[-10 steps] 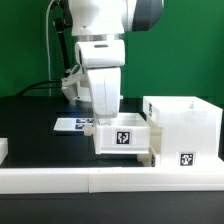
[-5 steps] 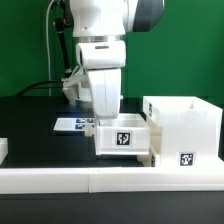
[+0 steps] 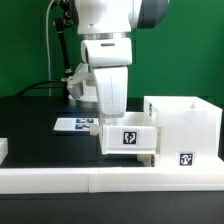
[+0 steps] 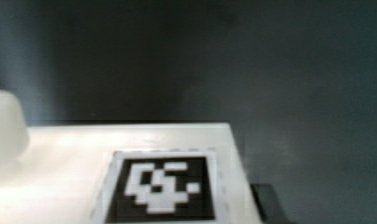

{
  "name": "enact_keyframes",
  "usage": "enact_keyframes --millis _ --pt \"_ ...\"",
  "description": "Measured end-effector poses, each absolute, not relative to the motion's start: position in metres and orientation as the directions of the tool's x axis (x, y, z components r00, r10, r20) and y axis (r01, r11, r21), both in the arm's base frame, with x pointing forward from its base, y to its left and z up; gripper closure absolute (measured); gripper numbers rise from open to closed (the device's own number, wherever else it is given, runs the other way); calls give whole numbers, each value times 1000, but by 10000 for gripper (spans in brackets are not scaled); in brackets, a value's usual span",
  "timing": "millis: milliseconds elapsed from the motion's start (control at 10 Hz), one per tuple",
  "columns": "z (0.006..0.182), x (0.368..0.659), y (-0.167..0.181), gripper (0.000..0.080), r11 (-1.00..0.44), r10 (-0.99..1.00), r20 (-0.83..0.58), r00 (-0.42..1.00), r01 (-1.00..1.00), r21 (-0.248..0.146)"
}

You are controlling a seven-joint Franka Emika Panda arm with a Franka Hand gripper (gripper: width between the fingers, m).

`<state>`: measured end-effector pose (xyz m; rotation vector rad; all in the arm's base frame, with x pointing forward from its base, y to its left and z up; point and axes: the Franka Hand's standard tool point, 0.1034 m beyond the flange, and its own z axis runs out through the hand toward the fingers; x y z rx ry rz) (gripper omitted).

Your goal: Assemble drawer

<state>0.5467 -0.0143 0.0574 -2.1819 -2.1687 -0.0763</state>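
Green wall fills the background behind a black table [image 3: 30,115], with a white rail [image 3: 60,180] running along the table's front edge. On the table stands the white drawer case [image 3: 185,128], an open-topped box near the front edge toward the exterior view's right, carrying a marker tag on its front face. Just beside it, on the exterior view's left, sits the smaller drawer box [image 3: 128,137], also tagged on its front; it touches the case and appears partly pushed into it, though how far cannot be told. The marker board [image 3: 72,125] lies flat on the table behind the drawer box, partly hidden by the arm.

The arm [image 3: 108,60] comes down from above, its white wrist directly over the drawer box. The gripper [image 3: 118,118] reaches down behind the box's front panel, and the fingers are nearly closed and most likely have hold of the box.

The wrist view is blurred; it shows a white surface of the drawer box with its tag [image 4: 164,186] close up, against the dark table.
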Motion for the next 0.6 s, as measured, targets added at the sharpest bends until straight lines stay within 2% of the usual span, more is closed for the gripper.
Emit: enact_keyframes --millis 600 --pt "56 545 -6 757 -13 996 85 14 1000 -10"
